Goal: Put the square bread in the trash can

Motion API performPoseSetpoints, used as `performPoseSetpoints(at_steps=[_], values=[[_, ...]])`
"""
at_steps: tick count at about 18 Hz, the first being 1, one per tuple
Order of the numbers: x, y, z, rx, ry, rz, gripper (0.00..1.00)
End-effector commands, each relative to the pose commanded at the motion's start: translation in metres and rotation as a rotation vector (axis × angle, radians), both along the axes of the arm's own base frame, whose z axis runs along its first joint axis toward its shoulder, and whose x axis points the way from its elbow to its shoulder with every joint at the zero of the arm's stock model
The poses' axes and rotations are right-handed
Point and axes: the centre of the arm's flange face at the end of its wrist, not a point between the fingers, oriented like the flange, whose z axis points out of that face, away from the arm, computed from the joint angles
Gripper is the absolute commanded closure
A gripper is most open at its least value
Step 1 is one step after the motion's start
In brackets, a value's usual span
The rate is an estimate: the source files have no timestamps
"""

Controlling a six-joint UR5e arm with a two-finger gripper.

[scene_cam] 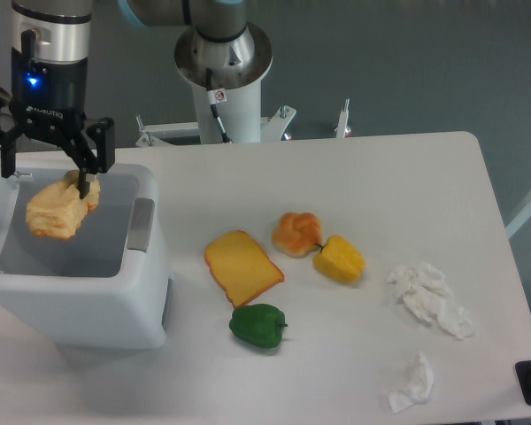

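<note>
A fixed camera looks down on a white table [380, 177] with a robot arm's base at the top centre. At the far left, the two-finger gripper [51, 173] hangs over the open mouth of the trash can [88, 301], a boxy white bin with a grey latch tab [142, 224] on its right side. The square bread [60, 210], a pale cream-yellow chunk with browned edges, sits just under the fingers, above the bin's grey interior. One dark finger presses against the bread's upper right corner; the jaws look spread fairly wide, and whether they are pinching the bread or have let it go cannot be told from this angle. The bread looks light, soft and spongy, likely to squash and shed crumbs, so a gentle pinch across opposite flat sides would probably suit it best. Elsewhere on the table lie a flat toast slice [242, 266], a round orange bun [296, 233], a yellow pepper [340, 259], a green pepper [258, 326] and two crumpled tissues [430, 299]. The bin's left side and lid are cut off by the frame edge, and its floor cannot be made out.
</note>
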Motion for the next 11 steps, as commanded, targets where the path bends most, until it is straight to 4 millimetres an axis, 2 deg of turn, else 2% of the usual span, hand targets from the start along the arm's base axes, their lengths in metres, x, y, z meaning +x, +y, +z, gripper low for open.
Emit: performPoseSetpoints(at_steps=[11], values=[[0.0018, -0.0032, 0.0031, 0.005, 0.0, 0.001, 0.0]])
